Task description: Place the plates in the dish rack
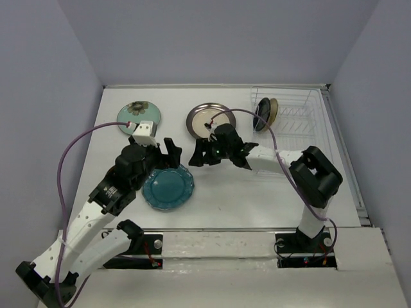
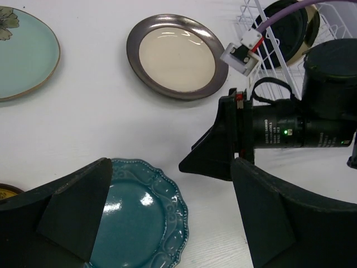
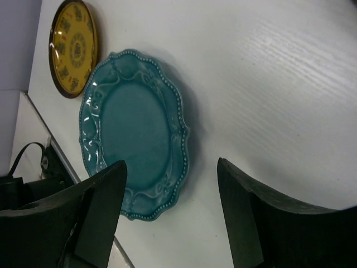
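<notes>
Two arms, both mine. My left arm (image 1: 87, 223): white shell links, black joints, black motor block at the wrist. My right arm (image 1: 313, 183): same build, with a chunky black elbow housing. A purple cable (image 1: 64, 160) runs off the left arm to a white connector box (image 1: 145, 132); a second purple cable (image 1: 273, 138) is on the right. Black bases (image 1: 138, 240), thin red wires (image 1: 154, 248) at them. My jaws are matte black, with wedge-shaped, flat-faced fingers (image 2: 67, 212). Right wrist motor (image 2: 312, 120): black cylinder, lit green LED (image 2: 285, 132), small white print, white plug (image 2: 244, 51) with a red mark.
</notes>
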### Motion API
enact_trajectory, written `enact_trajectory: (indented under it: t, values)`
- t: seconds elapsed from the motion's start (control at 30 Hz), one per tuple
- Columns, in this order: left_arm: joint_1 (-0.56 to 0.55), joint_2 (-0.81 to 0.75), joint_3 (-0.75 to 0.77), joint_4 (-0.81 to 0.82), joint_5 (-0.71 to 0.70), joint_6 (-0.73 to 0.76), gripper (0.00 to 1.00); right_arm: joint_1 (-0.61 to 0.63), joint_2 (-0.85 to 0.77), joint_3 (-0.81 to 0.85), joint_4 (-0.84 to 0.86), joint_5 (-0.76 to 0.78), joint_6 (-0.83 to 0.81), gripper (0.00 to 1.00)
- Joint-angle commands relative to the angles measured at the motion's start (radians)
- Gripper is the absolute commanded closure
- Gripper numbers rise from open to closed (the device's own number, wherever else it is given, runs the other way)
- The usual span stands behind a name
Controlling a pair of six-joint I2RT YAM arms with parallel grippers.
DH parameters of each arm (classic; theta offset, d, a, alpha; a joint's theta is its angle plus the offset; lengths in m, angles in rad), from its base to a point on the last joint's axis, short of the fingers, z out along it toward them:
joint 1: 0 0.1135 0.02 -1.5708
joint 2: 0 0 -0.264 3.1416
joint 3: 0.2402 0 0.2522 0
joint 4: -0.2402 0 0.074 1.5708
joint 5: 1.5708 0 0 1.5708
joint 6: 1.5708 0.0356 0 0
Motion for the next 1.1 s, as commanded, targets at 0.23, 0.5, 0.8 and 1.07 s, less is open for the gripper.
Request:
enact_trajectory:
  t: [0.23, 0.5, 0.8, 1.07]
  values:
    - [0.011, -0.014, -0.003, 0.056, 0.015, 0.002, 0.01, 0.063, 0.215, -0.121, 0.412, -0.208, 0.266, 0.34]
    - [0.011, -0.017, -0.003, 0.056, 0.021, 0.004, 0.01, 0.063, 0.333, -0.134, 0.545, -0.259, 0.344, 0.53]
    - [0.013, -0.017, -0.003, 0.056, 0.021, 0.004, 0.01, 0.063, 0.302, -0.143, 0.562, -0.233, 0.358, 0.93]
    - [0.013, -0.029, -0.005, 0.056, 0.020, 0.003, 0.01, 0.028, -0.062, -0.167, 0.395, -0.084, 0.206, 0.93]
